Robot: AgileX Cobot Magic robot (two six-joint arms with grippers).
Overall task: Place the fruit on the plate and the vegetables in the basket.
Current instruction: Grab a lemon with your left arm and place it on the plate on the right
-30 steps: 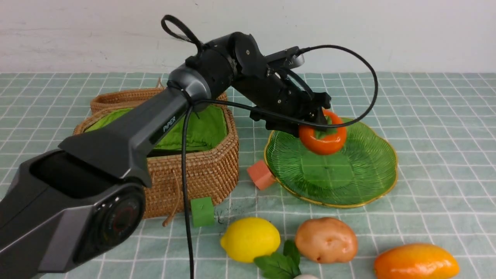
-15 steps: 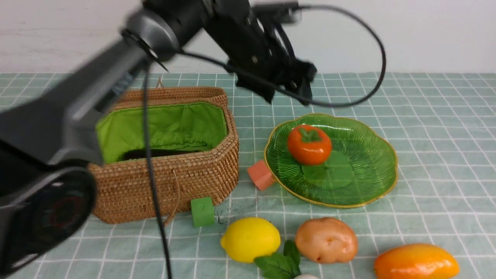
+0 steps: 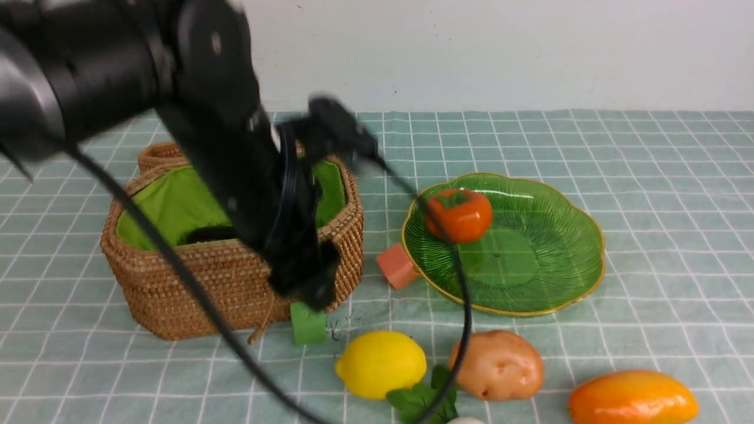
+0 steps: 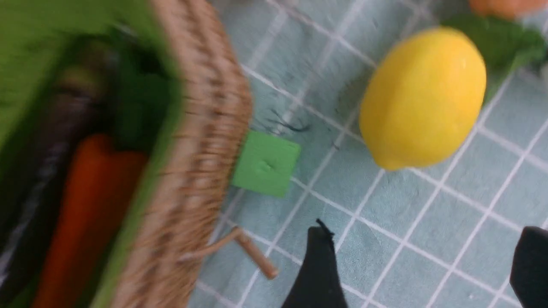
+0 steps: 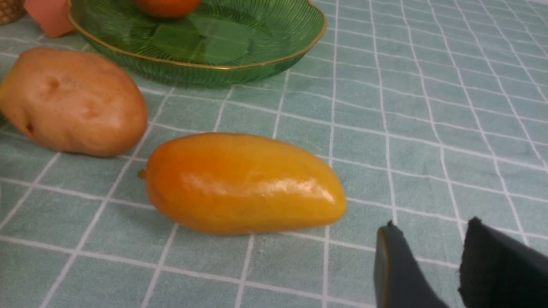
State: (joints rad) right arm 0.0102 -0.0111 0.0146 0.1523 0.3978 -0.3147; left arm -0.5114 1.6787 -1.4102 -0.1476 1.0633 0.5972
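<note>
You are holding left claw (image 4: 424,273) spread, empty | glossy yellow lemon (image 4: 421,96) is lying near it, apart | orange-red persimmon (image 3: 459,215) is sitting on green ribbed plate (image 3: 559,235)

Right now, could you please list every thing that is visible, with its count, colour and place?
basket: one, tan wicker, green lining, left side
carrot: one, orange, inside the basket
plate: one, green glass, gold rim, right of basket
persimmon: one, orange-red, on the plate
salmon cube: one, between basket and plate
green cube: one, before the basket
lemon: one, yellow, near edge
potato: one, brown, right of lemon
mango: one, orange-yellow, near right corner
leaves: one sprig, green, between lemon and potato
cloth: one, pale green checked, under everything
left hand: one, black, open, by the green cube
right hand: one, black, open, near the mango
</note>
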